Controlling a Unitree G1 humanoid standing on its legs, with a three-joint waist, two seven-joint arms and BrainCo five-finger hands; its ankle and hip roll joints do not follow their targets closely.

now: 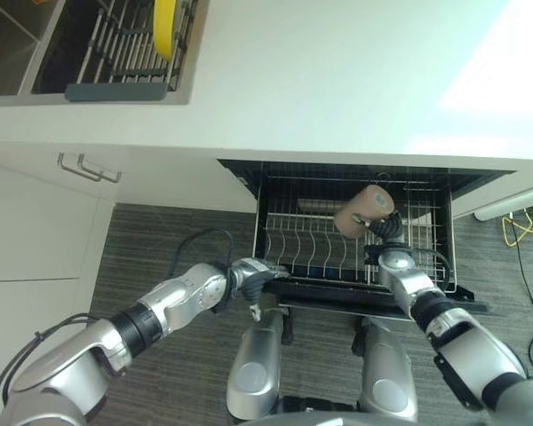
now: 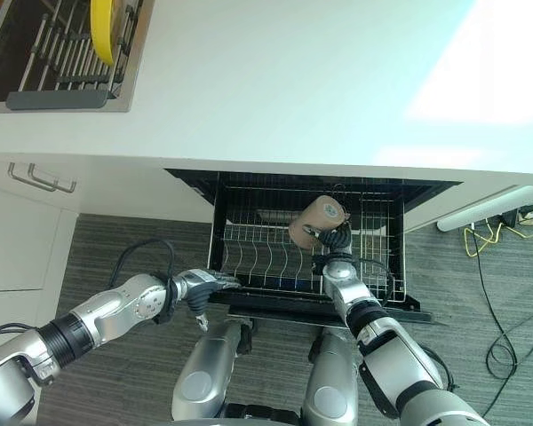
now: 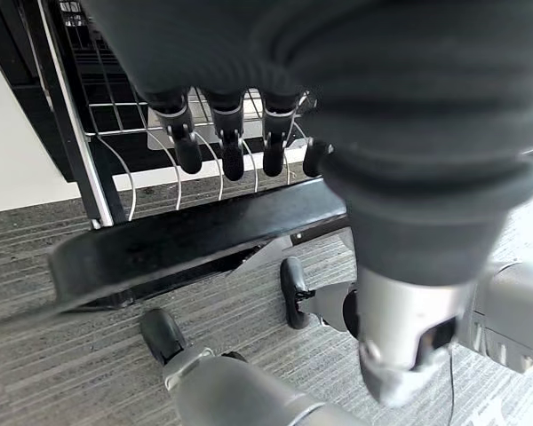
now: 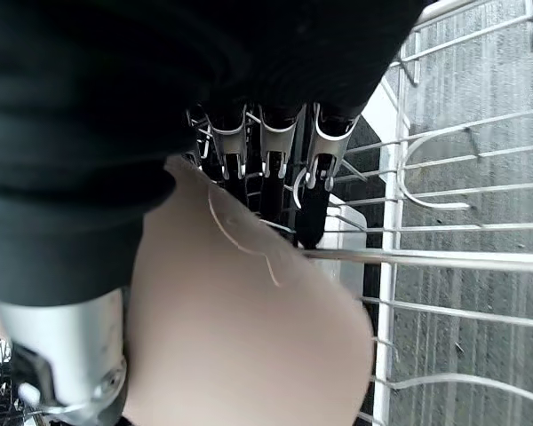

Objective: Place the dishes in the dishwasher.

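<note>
Tan cup sits clamped in my right hand, fingers curled round it, held tilted over the wire rack of the pulled-out dishwasher drawer. My left hand rests on the drawer's front edge, fingers relaxed and straight.

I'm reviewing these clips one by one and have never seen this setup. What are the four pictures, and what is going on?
It is a humanoid robot loading a dishwasher. The two wide pictures come from its head, looking down at a white counter and the pulled-out wire rack below it. The other two come from cameras on its wrists. The right hand has its fingers curled round a tan cup, held over the rack. The left hand rests straight fingers on the rack's dark front edge. Up on the counter, a sink rack holds a yellow dish.
</note>
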